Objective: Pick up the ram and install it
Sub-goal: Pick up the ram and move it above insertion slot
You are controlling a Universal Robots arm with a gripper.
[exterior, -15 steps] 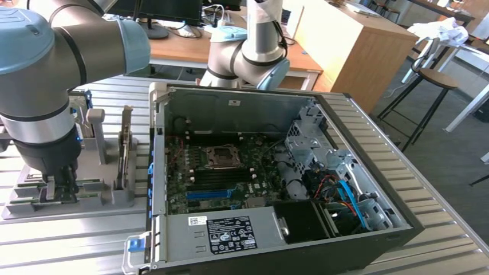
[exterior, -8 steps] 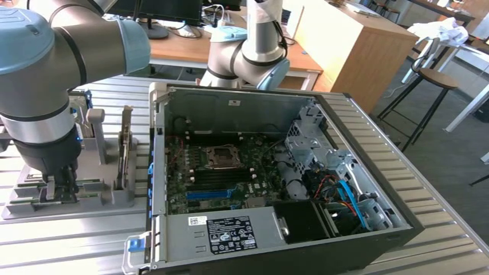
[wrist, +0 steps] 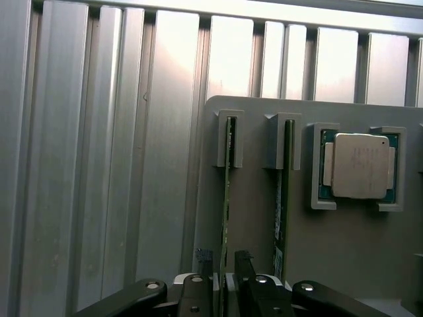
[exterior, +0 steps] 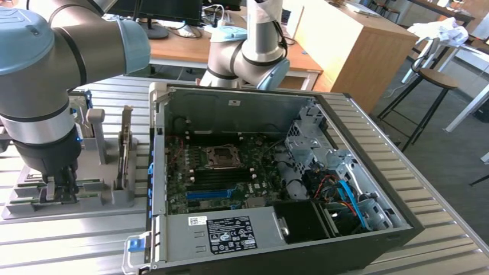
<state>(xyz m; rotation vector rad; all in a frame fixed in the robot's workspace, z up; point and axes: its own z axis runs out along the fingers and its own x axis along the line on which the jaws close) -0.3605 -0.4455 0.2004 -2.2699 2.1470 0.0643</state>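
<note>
The gripper (wrist: 225,263) sits low over a grey holder (wrist: 350,264), open, with its two dark fingers (wrist: 205,264) standing either side of the ram (wrist: 227,191) and a slim gap showing on each side. The ram, a thin green stick, stands on its long edge in the holder with its far end seated in a notched grey post. A second stick (wrist: 283,191) of the same kind stands just beside it in a matching post, parallel to it and apart from the fingers. Beyond that stick a square silver processor (wrist: 360,165) lies flat in a corner-bracketed pocket of the same holder. In the exterior view the gripper (exterior: 59,192) hangs at the lower left of the frame, down on the holder (exterior: 38,212), under the arm's (exterior: 46,63) big grey and pale blue joints. The holder rests on a ribbed metal table (exterior: 77,243). To the exterior view's right of it, filling the middle of the frame, an open computer case (exterior: 229,103) lies on its side, with its green board (exterior: 229,177) and empty processor socket (exterior: 221,156) exposed.
</note>
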